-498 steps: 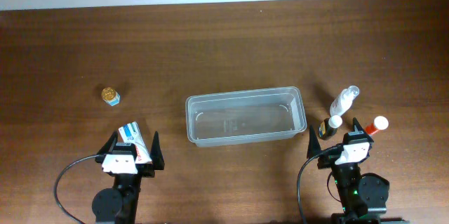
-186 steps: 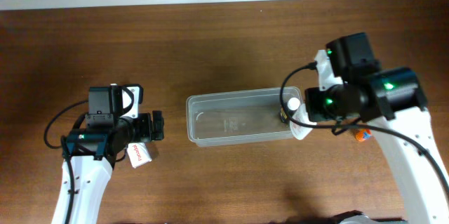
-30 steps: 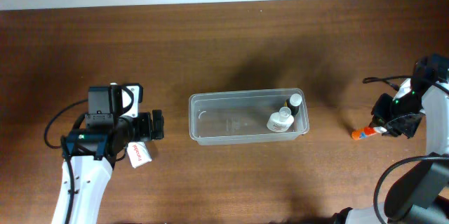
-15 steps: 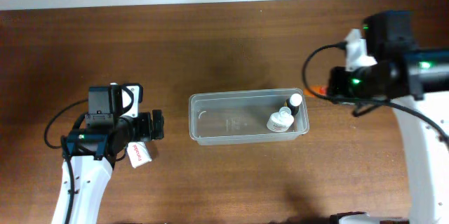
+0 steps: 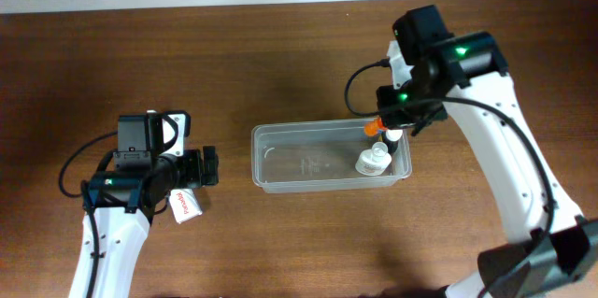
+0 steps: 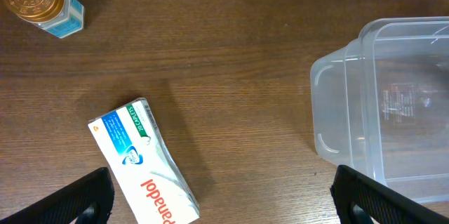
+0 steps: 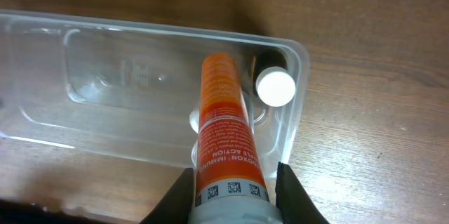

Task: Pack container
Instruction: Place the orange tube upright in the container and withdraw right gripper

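Note:
The container is a clear shallow tub in the middle of the table, also in the left wrist view and the right wrist view. At its right end stand a dark bottle with a white cap and a clear bottle. My right gripper is shut on an orange tube, which hangs over that right end, beside the dark bottle. My left gripper stands open above bare wood left of the container, holding nothing.
A white Panadol box lies under the left gripper's left finger. A small jar with a gold lid sits farther off, at the top left of the left wrist view. The right arm reaches in from the right.
The right arm has carried the orange tube from the table's right side leftward to over the container's right end. The left arm has shifted a little and turned its gripper.

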Action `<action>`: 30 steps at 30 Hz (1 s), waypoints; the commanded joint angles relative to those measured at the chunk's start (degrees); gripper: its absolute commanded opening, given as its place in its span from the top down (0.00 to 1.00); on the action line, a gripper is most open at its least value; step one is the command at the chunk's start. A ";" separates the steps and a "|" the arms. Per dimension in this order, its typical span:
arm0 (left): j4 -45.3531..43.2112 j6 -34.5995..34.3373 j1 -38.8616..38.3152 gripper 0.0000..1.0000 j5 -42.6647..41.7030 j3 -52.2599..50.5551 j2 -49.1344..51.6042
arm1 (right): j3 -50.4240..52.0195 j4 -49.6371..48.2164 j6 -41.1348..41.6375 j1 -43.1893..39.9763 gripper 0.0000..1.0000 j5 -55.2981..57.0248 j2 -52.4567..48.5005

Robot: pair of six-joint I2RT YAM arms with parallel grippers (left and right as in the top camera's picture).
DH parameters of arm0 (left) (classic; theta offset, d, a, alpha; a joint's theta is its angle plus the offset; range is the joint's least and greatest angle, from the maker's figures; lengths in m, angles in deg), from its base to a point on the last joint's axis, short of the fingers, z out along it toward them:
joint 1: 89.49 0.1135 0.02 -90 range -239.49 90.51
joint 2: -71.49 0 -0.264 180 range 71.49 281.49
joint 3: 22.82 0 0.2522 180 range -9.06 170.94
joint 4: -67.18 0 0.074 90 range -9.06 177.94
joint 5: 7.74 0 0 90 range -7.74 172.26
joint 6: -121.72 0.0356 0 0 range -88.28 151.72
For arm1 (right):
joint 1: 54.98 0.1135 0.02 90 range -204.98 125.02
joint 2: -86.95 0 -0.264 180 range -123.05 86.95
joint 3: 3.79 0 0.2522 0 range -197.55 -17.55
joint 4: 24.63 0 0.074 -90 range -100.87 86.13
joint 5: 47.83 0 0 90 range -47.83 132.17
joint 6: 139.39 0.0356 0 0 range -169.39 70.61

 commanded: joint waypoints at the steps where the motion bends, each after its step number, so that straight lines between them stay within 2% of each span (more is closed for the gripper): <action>1: -0.09 0.02 0.24 0.01 -0.42 1.11 0.09 | -0.33 0.59 0.42 0.66 0.80 0.79 -3.65; 14: -0.09 0.02 0.24 0.01 -0.42 1.11 0.09 | 0.04 -0.13 0.39 0.66 0.79 0.98 -12.31; 16: -0.09 0.02 0.24 0.01 -0.42 1.11 0.09 | 0.09 -0.11 0.39 0.66 0.65 0.96 -12.31; 17: -0.09 0.02 0.24 0.01 -0.42 1.11 0.09 | 0.09 -0.11 0.39 0.66 0.62 0.96 -12.31; 26: -0.09 0.02 0.24 0.01 -0.42 1.11 0.09 | -0.20 -1.03 0.37 0.66 0.59 2.40 -11.39; 30: 0.13 0.02 0.24 0.01 0.44 1.11 0.07 | -4.20 -1.51 0.39 -0.66 0.50 5.92 -5.60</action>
